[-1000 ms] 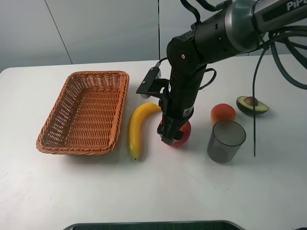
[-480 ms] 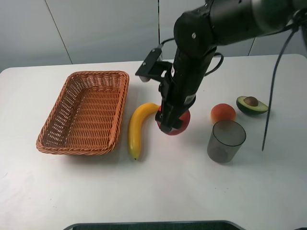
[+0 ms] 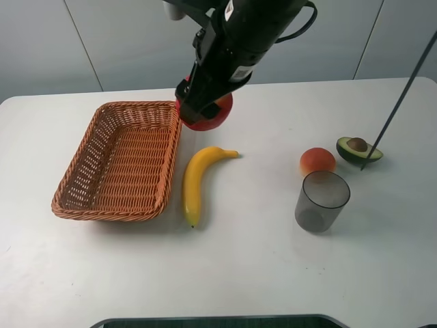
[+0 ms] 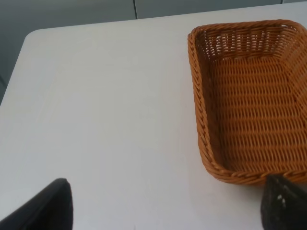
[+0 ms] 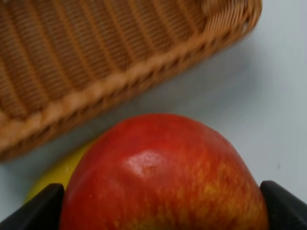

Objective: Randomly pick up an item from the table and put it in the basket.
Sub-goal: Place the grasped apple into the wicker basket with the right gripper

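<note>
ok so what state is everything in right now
basket, upright, empty
apple, held in the air
right tool, shut on the apple
left tool, open, holding nothing
banana, lying flat
cup, upright, empty
avocado, halved, pit in
orange fruit, resting, untouched

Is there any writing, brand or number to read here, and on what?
No text can be read.
A pale patch on the arm, perhaps a label: too small and blurred to read.
The basket, banana, cup and apple show no writing.
</note>
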Robot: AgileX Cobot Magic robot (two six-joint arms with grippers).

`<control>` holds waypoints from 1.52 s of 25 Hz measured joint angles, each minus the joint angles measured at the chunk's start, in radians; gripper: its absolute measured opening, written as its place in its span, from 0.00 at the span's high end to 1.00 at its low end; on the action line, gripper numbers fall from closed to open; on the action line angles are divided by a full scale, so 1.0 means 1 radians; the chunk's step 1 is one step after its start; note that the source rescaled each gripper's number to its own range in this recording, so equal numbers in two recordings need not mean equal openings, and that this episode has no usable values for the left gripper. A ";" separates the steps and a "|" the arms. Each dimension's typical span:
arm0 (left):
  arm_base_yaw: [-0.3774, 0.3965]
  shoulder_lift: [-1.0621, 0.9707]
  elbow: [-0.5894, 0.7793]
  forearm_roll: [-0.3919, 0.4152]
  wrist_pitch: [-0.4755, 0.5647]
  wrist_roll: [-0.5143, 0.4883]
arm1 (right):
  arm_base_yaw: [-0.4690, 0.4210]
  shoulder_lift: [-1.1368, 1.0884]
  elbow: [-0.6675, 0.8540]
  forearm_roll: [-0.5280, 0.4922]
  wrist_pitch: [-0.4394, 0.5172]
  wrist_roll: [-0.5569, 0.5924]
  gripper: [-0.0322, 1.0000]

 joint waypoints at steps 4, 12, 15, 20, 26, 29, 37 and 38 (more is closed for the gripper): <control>0.000 0.000 0.000 0.000 0.000 0.000 | 0.047 0.032 -0.016 0.023 -0.129 0.000 0.89; 0.000 0.000 0.000 0.000 0.000 0.000 | 0.112 0.124 -0.016 0.028 -0.260 -0.002 0.89; 0.000 0.000 0.000 0.000 0.000 0.000 | 0.126 0.161 -0.016 0.028 -0.288 -0.002 0.89; 0.000 -0.001 0.000 0.000 0.000 0.000 | 0.128 0.212 -0.016 0.028 -0.317 -0.002 0.89; 0.000 0.000 0.000 0.000 0.000 -0.002 | 0.133 0.255 -0.016 0.028 -0.320 -0.002 0.89; 0.000 0.000 0.000 0.000 0.000 -0.002 | 0.135 0.257 -0.016 0.028 -0.324 -0.002 0.89; 0.000 0.000 0.000 0.000 0.000 -0.002 | 0.137 0.257 -0.016 0.028 -0.328 -0.002 0.82; 0.000 0.000 0.000 0.000 0.000 -0.002 | 0.137 0.257 -0.016 0.028 -0.328 -0.002 0.77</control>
